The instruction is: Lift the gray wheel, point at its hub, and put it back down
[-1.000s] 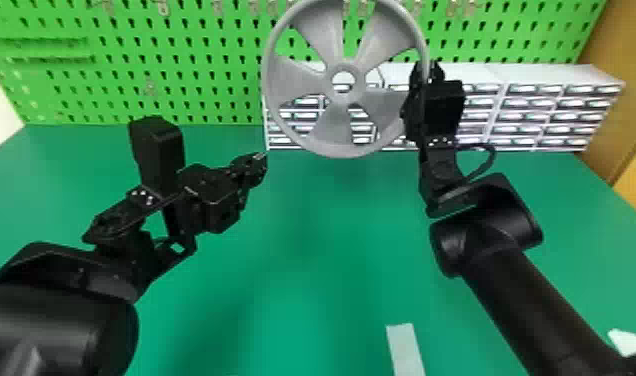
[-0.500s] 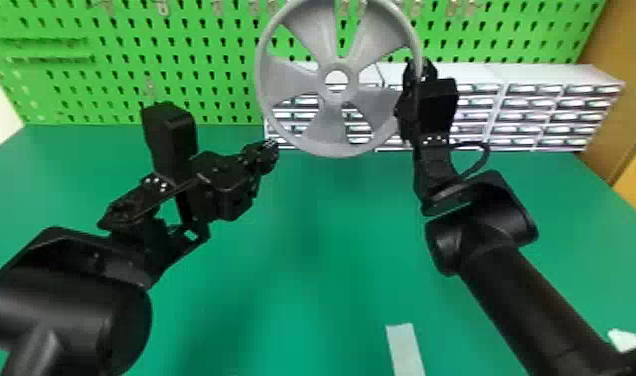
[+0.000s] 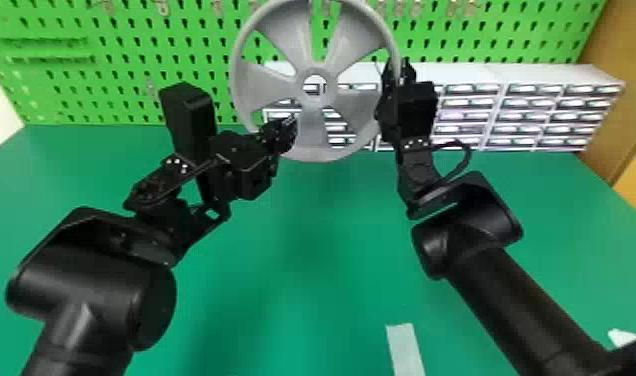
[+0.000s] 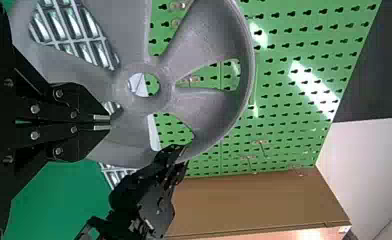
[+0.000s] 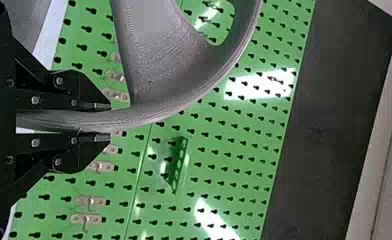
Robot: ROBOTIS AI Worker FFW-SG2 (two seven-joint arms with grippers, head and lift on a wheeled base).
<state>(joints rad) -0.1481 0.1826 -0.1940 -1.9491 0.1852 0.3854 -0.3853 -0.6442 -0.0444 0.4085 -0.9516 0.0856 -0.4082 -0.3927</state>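
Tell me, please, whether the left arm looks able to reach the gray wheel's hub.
Probably yes: the left end effector is close to the hub with nothing visible between, and the right end effector holds the rim well off to the right.

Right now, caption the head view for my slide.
Right gripper holds the gray wheel upright above the green table; shut left gripper sits below and left of the hub.

The gray wheel point(image 3: 264, 87), matte, with broad flat spokes inside a round rim, is upright and aloft, its rim between the fingers of the right claw point(image 3: 397, 75). Its hub point(image 3: 330, 91), pierced by a round hole, lies above and to the right of the left claw's tips point(image 3: 289, 124) in the head view.
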